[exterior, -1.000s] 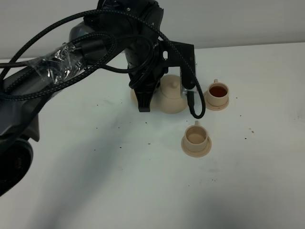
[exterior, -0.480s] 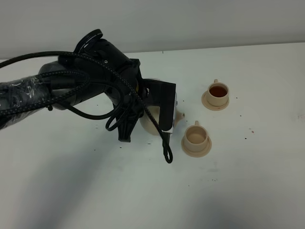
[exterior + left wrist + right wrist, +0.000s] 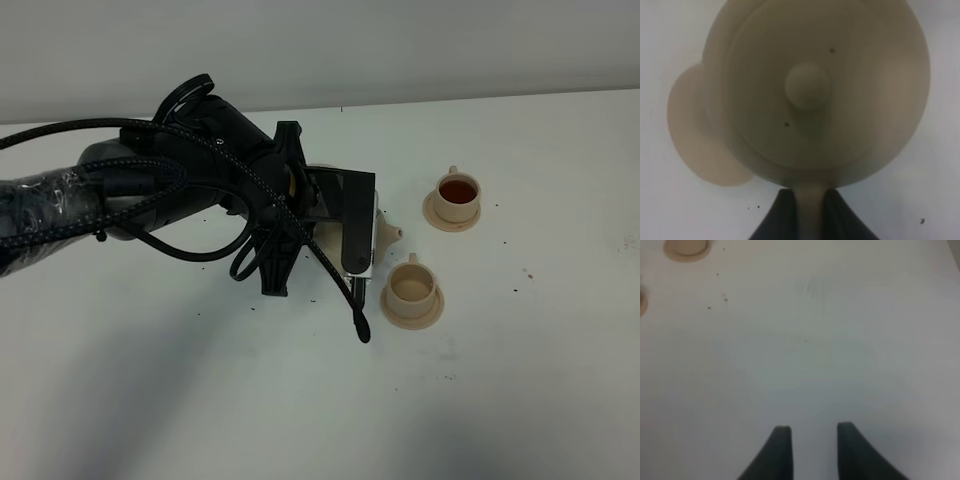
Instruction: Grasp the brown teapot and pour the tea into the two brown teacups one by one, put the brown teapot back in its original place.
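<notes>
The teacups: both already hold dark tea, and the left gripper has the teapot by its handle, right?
Not quite. In the exterior high view only the far teacup holds dark tea; the near teacup shows a pale inside. The left gripper does have the teapot by its handle.

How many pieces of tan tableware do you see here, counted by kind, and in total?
Teapot: 1
Teacups: 2
Cup saucers: 2
Wide saucer: 1
Total: 6
</notes>
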`<state>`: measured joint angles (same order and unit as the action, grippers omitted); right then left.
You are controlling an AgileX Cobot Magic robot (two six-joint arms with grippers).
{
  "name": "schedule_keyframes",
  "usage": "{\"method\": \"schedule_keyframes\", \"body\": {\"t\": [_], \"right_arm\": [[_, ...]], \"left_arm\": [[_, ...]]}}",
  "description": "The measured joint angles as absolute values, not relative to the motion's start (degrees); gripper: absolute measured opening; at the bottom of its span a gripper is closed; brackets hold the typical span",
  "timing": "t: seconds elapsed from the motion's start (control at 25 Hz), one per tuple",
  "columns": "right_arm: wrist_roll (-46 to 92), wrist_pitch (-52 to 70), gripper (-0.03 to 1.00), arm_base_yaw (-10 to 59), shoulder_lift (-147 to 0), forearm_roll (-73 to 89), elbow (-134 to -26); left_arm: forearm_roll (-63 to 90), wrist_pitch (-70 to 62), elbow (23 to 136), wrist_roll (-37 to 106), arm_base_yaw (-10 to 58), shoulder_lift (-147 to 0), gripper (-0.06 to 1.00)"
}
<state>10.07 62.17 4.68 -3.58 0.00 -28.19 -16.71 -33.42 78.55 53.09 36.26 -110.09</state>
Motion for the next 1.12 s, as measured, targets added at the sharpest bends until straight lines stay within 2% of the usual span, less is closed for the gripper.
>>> {"method": "schedule_keyframes", "body": {"t": [1.12], "right_arm": [[10.07, 62.17, 0.24, 4.68, -3.58, 0.0, -28.19]], "left_arm": [[-21.3, -36.73, 78.55, 48.96, 39.52, -112.58, 0.13]]}}
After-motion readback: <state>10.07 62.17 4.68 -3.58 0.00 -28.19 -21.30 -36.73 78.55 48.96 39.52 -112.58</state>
